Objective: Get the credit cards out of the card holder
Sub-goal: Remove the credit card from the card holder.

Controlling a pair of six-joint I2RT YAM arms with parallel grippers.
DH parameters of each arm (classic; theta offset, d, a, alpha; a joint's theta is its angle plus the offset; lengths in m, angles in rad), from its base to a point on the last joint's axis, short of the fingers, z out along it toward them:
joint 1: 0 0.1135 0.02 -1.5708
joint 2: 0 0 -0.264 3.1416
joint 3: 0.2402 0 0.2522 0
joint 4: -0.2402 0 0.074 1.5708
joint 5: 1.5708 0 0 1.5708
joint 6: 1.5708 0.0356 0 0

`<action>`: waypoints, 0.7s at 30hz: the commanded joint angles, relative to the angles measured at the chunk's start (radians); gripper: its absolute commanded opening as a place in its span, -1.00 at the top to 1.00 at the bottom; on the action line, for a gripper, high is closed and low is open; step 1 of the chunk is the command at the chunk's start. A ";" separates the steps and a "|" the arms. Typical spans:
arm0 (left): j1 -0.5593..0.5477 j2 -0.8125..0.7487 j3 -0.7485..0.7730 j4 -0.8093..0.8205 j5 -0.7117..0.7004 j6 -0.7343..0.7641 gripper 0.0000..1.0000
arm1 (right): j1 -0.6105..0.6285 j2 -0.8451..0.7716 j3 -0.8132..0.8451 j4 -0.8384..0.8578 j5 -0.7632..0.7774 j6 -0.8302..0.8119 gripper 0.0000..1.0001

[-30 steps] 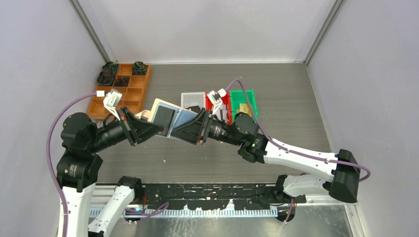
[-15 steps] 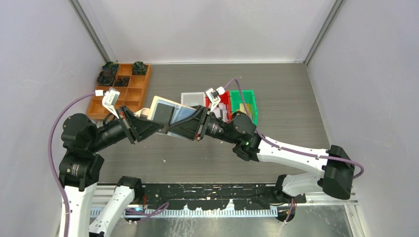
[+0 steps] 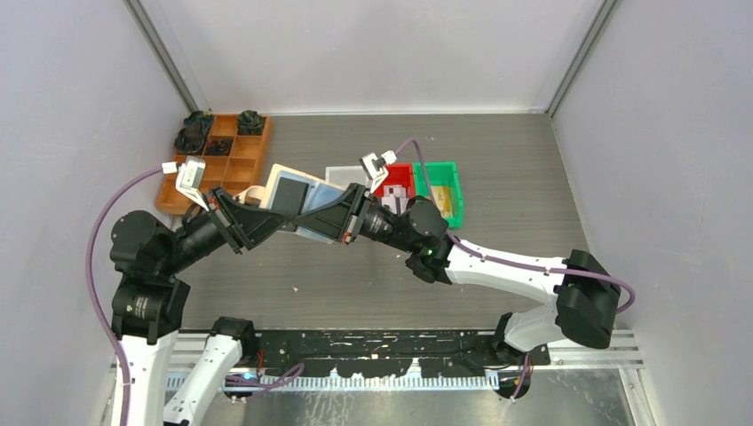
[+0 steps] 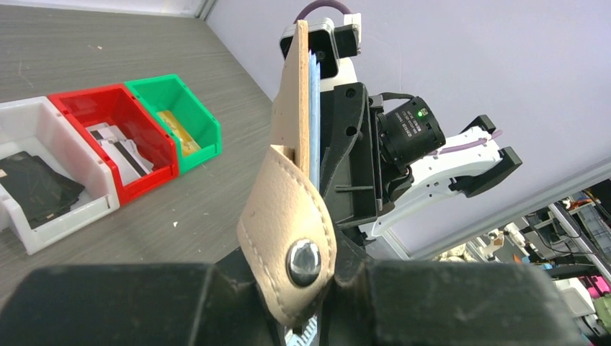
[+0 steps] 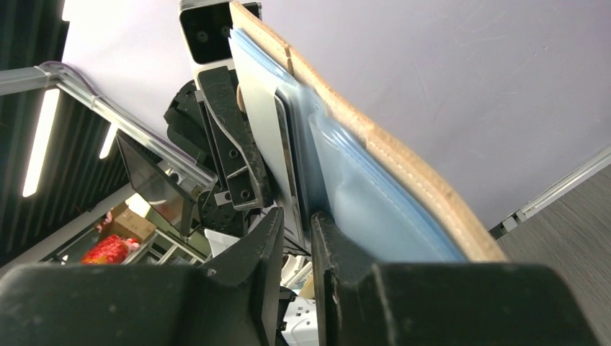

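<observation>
The card holder, tan outside with blue-grey pockets, is held up in the air, open, between both arms. My left gripper is shut on its lower edge by the snap tab; its jaws pinch the tan leather. My right gripper comes from the right and its jaws stand almost closed on the thin edge of a dark credit card that sticks out of a blue pocket. A black card face shows in the top view.
A white bin holds a black card, a red bin holds white-pink cards, a green bin holds a gold card. These bins sit behind the right arm. An orange-brown compartment tray stands at the back left.
Both grippers and the card holder have shifted slightly back. The right arm has stretched further left, and its gripper stays at the wallet.
</observation>
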 commanded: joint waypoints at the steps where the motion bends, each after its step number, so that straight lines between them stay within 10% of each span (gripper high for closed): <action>1: -0.020 0.003 -0.029 0.019 0.120 -0.045 0.67 | 0.025 0.015 0.076 0.119 -0.012 0.026 0.51; 21: -0.019 0.031 0.001 0.067 0.161 -0.125 0.59 | 0.026 -0.021 -0.047 0.227 0.062 0.016 0.96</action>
